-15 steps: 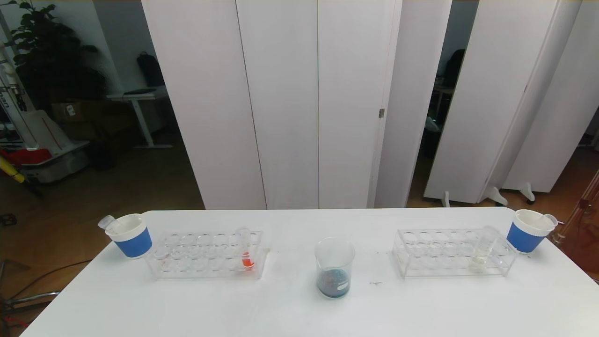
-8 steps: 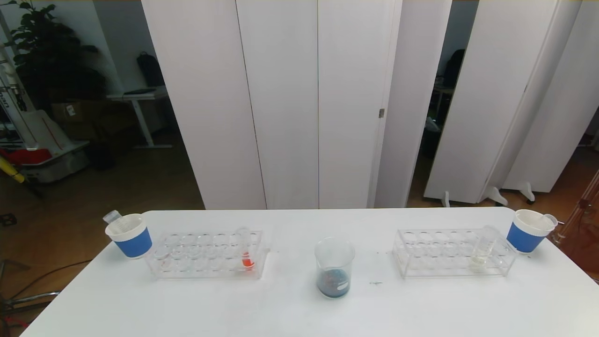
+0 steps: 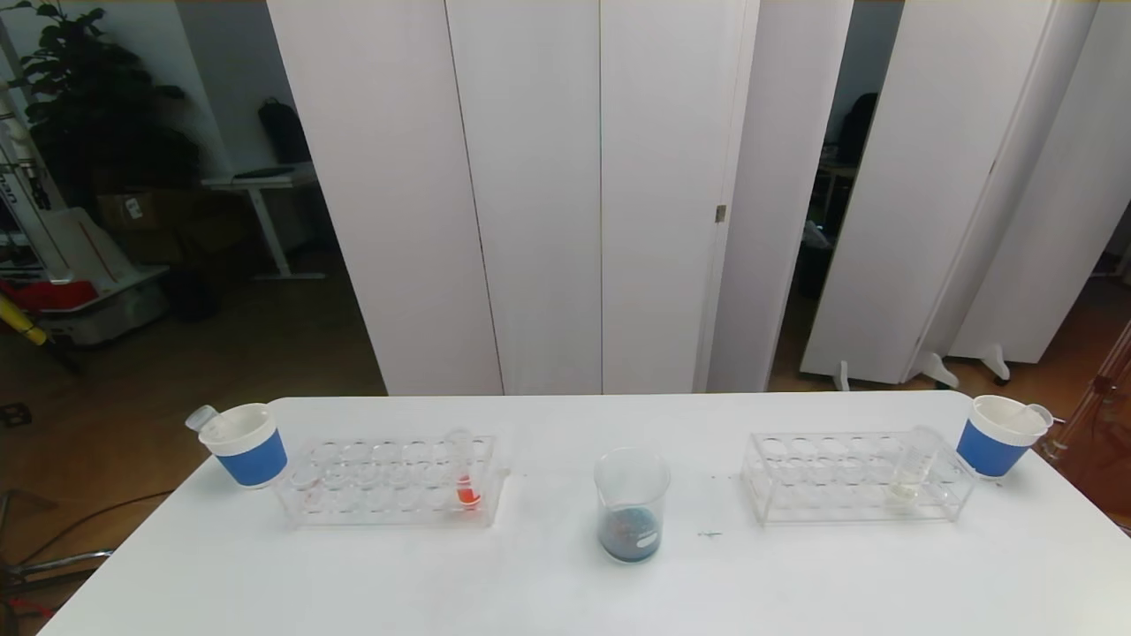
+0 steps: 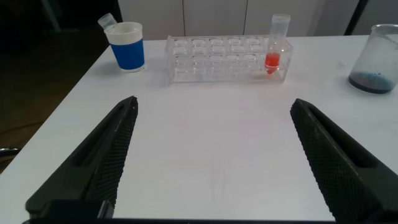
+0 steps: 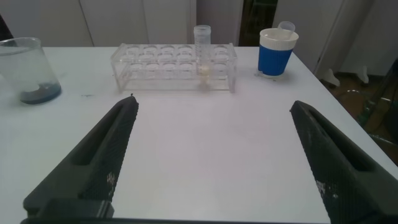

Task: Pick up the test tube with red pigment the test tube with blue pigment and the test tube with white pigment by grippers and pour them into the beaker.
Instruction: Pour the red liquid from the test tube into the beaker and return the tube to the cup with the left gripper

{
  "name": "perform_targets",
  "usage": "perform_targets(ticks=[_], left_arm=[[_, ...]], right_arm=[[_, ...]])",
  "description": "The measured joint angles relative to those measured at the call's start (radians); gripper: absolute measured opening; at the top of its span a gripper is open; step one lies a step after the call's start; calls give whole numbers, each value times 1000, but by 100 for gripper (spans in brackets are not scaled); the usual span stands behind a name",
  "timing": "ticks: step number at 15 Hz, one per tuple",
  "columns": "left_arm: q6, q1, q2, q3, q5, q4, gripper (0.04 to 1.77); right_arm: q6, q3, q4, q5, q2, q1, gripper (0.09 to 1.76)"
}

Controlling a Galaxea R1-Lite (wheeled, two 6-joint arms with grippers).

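**Two racks, one beaker, both hands empty**

Two sets of fingers are mine, and both are spread wide with nothing between them; my left gripper (image 4: 211,162) hangs low over the near part of the white surface (image 3: 530,592) on my left side, my right gripper (image 5: 211,162) the same on my right side; neither touches anything.

Centre of the surface, the beaker (image 3: 631,503) stands upright with dark blue liquid in its bottom and a small white patch on its side. To my left is a clear rack (image 3: 389,481), and the test tube with red pigment (image 3: 463,468) stands upright in its end nearest the beaker; beyond that rack's far end sits a blue-and-white paper cup (image 3: 247,444) with an empty tube leaning out of it.

To my right, a second clear rack (image 3: 848,481) holds the test tube with white pigment (image 3: 910,468), tilted slightly, towards its outer end; another paper cup (image 3: 998,435) stands just past it near the surface's corner.
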Motion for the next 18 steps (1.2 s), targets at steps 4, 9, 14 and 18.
perform_targets(ticks=[4,9,14,18], left_arm=[[-3,0,0,0,0,0,175],[-3,0,0,0,0,1,175],[-3,0,1,-10,7,-37,175],[-4,0,2,-141,3,47,175]], right_arm=[[0,0,0,0,0,0,175],[0,0,0,0,0,0,175],[0,0,0,0,0,0,175],[0,0,0,0,0,0,175]])
